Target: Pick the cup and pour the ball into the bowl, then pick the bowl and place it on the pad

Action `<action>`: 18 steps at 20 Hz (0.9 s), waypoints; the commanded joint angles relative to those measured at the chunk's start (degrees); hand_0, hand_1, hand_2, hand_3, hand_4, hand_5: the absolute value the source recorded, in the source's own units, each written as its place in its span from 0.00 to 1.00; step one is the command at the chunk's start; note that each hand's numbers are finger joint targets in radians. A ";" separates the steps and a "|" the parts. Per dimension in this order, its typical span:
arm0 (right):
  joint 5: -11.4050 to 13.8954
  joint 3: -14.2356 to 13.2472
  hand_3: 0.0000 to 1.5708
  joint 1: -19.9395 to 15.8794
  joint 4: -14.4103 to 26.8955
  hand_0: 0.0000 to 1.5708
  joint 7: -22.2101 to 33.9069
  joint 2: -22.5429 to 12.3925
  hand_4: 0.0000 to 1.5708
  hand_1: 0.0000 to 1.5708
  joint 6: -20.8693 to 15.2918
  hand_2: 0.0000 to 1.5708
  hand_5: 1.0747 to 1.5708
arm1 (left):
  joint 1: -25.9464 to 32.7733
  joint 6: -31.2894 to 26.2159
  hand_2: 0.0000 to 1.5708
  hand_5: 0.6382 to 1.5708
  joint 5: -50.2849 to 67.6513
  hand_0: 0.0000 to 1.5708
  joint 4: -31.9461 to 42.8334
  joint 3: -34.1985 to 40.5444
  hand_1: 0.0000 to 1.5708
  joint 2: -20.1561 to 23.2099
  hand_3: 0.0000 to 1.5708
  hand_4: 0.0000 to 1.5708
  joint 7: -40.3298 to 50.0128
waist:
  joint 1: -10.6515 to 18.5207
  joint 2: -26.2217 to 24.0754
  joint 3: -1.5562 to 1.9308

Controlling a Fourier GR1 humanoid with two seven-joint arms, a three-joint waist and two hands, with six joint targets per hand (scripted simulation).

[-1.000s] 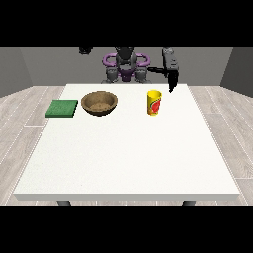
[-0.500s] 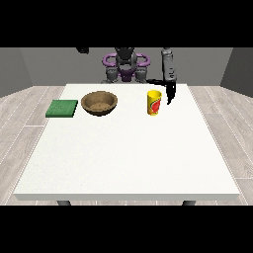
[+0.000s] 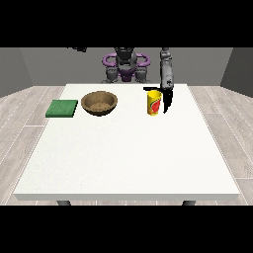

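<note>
Now we see the hand at the view's right [image 3: 167, 99] hanging, fingers straight, just beside the yellow cup [image 3: 154, 103]; wooden bowl [image 3: 99, 103] and green pad [image 3: 62, 108] sit apart.

1. Torso [image 3: 125, 63]: dark grey, blocky, small at the far side of the scene, centre.
2. Shoulder rings [image 3: 109, 60]: purple curved bands, one on each side of the torso.
3. Lower torso: grey rounded housings with purple accents.
4. Forearm at the view's right [image 3: 166, 74]: grey, smooth, cylindrical casing.
5. Hand at the view's right [image 3: 167, 100]: black, slender, with long fingers and a thumb.
</note>
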 commanded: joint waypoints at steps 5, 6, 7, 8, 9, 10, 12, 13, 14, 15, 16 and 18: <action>-5.25 -4.10 0.00 -0.06 -8.45 0.00 3.68 -3.97 0.00 0.00 3.50 0.00 0.99 | -6.76 -0.83 0.00 0.86 2.78 0.00 10.58 5.22 0.00 4.90 0.00 0.00 -4.40 | -5.07 4.53 -0.04; -7.98 -6.91 0.00 1.56 -6.38 0.00 0.23 -4.42 0.00 0.00 6.02 0.00 0.99 | -3.28 2.25 1.00 0.96 -1.05 0.71 9.11 2.20 0.71 3.32 0.95 0.31 -8.11 | -5.41 3.78 0.02; -6.38 -5.33 0.00 0.41 -8.20 0.00 3.23 -4.22 0.00 0.00 3.74 0.00 0.98 | -1.11 9.66 1.00 0.99 -4.28 0.84 7.87 2.21 0.84 4.27 1.00 0.59 -13.04 | -5.97 4.23 -0.03; -7.63 -6.87 0.00 -0.55 -5.60 0.00 -0.09 -4.27 0.00 0.00 5.33 0.00 0.98 | -3.78 12.38 1.00 0.96 -4.57 0.84 7.21 2.47 0.84 4.90 1.00 0.61 -11.45 | -5.87 6.35 0.04; -7.60 -6.99 0.00 1.33 -5.22 0.00 2.00 -4.49 0.00 0.00 4.90 0.00 0.98 | 0.33 14.07 1.00 0.92 -7.20 0.84 7.76 0.19 0.84 3.50 1.00 0.64 -12.06 | -4.67 2.61 0.06; -9.71 -8.84 0.00 0.12 -7.52 0.00 1.45 -5.74 0.00 0.00 6.12 0.00 0.98 | -0.80 12.76 1.00 0.91 -6.29 0.84 9.47 1.77 0.84 5.66 1.00 0.65 -14.54 | -6.34 5.84 0.00; -9.26 -7.60 0.00 0.20 -10.32 0.00 6.09 -5.86 0.00 0.00 4.06 0.00 0.98 | -2.84 15.44 1.00 0.91 -7.15 0.84 11.92 1.79 0.84 5.67 1.00 0.68 -13.23 | -6.05 4.68 -0.03; -10.76 -8.69 0.00 1.25 -8.30 0.00 3.46 -5.54 0.05 0.00 5.96 0.00 0.98 | -3.20 16.27 1.00 0.91 -8.25 0.84 11.48 0.42 0.84 4.73 1.00 0.68 -12.49 | -5.83 3.90 0.02; -11.48 -10.57 0.00 1.41 -8.34 0.00 3.86 -6.87 0.06 0.00 6.50 0.00 0.98 | -1.62 18.20 1.00 0.91 -8.32 0.84 11.74 0.73 0.84 3.00 1.00 0.68 -15.90 | -5.97 4.34 0.01; -13.72 -13.52 0.00 1.21 -6.19 0.00 2.14 -8.07 0.08 0.00 8.51 0.00 0.98 | -3.46 17.38 1.00 0.90 -7.21 0.84 11.75 1.56 0.84 3.69 1.00 0.68 -14.46 | -5.79 4.37 0.02; -13.56 -13.53 0.00 -0.38 -3.97 0.00 3.80 -7.96 0.07 0.00 6.89 0.00 0.98 | -3.82 20.37 1.00 0.90 -9.75 0.85 10.67 -1.15 0.85 1.15 1.00 0.67 -13.48 | -3.72 1.73 0.03; -12.76 -13.76 0.00 2.99 0.29 0.00 0.68 -6.72 0.07 0.00 8.66 0.00 0.98 | -4.77 20.87 1.00 0.92 -11.94 0.85 8.90 -3.18 0.85 3.48 1.00 0.70 -7.25 | -2.41 -2.51 0.10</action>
